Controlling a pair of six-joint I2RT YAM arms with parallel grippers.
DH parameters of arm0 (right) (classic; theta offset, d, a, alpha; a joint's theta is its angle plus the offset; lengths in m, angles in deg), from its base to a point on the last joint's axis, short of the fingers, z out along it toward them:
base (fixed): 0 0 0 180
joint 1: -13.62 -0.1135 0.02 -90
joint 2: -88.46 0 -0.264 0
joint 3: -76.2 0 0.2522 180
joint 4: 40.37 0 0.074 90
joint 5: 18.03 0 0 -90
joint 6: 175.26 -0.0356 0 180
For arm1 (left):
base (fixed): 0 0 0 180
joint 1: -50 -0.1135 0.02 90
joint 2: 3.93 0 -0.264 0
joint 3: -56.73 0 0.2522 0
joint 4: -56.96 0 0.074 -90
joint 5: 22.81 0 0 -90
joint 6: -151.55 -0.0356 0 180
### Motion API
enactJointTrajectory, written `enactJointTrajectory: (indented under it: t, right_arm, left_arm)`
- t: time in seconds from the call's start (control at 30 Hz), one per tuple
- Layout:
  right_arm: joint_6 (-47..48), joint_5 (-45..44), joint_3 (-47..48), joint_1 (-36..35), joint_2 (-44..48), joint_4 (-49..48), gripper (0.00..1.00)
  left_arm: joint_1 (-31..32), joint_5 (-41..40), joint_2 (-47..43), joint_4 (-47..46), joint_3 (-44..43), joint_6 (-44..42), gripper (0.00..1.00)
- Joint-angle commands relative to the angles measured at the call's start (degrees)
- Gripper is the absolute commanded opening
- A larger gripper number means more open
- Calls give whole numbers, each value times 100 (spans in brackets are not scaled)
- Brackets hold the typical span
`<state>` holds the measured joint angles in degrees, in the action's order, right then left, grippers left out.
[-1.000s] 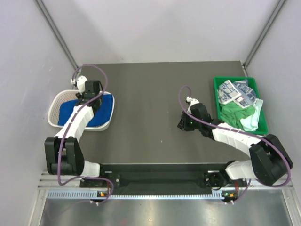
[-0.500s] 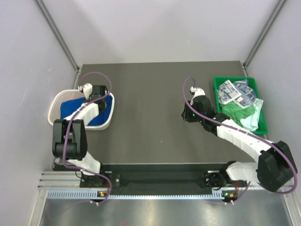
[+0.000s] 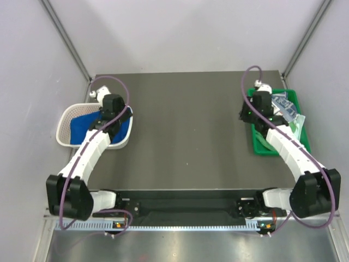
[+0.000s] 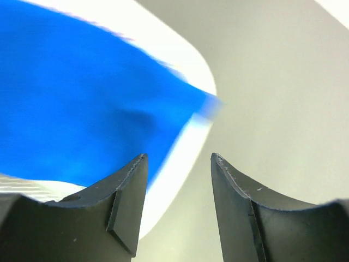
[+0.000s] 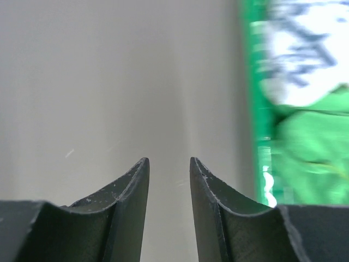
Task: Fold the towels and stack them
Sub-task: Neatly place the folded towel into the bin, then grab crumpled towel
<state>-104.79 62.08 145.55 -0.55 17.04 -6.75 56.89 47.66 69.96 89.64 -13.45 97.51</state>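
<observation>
The right gripper (image 5: 169,161), half open and empty, is hovering beside the rigid green plastic tray (image 5: 252,82); its bright green towel (image 5: 311,147) is lying to the gripper's right. The left gripper (image 4: 179,157), likewise empty, is hanging over the royal blue towel (image 4: 82,109).

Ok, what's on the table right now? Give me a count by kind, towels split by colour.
Blue towel: 1
Green towels: 2
Printed towel: 1
Basket: 1
Tray: 1
Total: 6 in view; the right arm hides part of the tray, so more towels may lie there.
</observation>
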Motion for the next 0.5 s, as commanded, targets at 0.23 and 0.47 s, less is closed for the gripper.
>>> enactJointTrajectory:
  t: [0.23,0.47]
  right_arm:
    - [-42,-154,1267,1759,-1417,36,35]
    - [-95,-407,2157,2383,-2551,229,33]
  left_arm:
    - [1946,1926,125,788,-711,-774,54]
    - [2351,2656,56,886,-730,-951,54]
